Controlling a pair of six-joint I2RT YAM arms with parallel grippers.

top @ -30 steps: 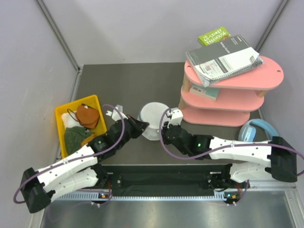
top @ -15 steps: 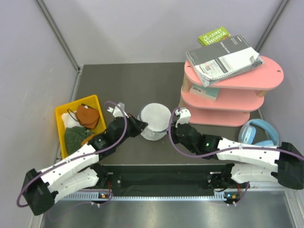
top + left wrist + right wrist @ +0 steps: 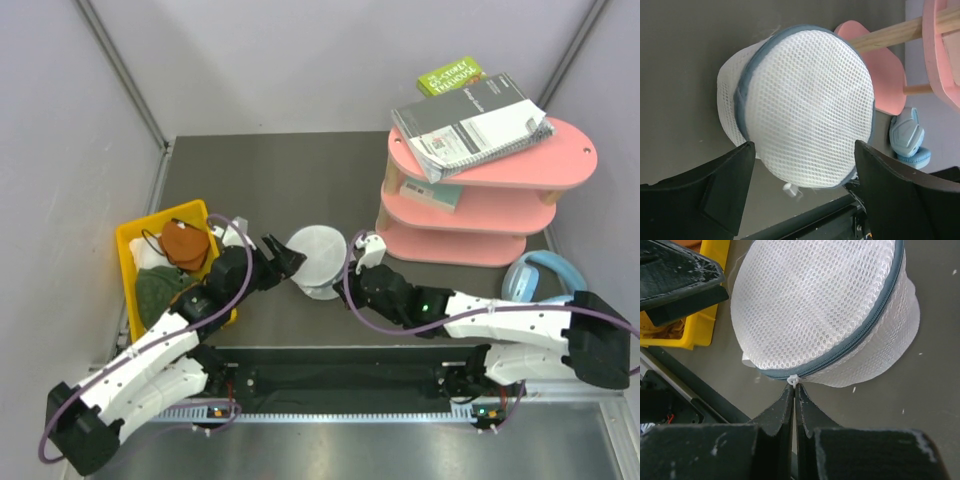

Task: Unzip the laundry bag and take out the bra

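Note:
The laundry bag [image 3: 320, 260], a white mesh dome with a grey-blue zipper round its rim, lies mid-table. My left gripper [image 3: 283, 262] is open at the bag's left side. In the left wrist view the laundry bag [image 3: 800, 105] fills the space ahead of the spread fingers [image 3: 735, 170] of the left gripper [image 3: 804, 146]. My right gripper [image 3: 794, 388] is shut on the small white zipper pull [image 3: 793, 380] at the near rim of the laundry bag [image 3: 815, 305]. From above, the right gripper [image 3: 338, 288] is at the bag's near right edge. The zipper looks closed. The bra is hidden.
A yellow bin [image 3: 133, 250] at the left holds a rust-orange cloth [image 3: 184, 244] and a dark green cloth [image 3: 160, 290]. A pink three-tier shelf [image 3: 480, 215] with books stands at the right. Pale blue headphones [image 3: 545, 272] lie beside it.
My left gripper has opened and let go of the bag's left side, drawing back a little to the left. The right gripper stays shut at the zipper pull and has shifted slightly.

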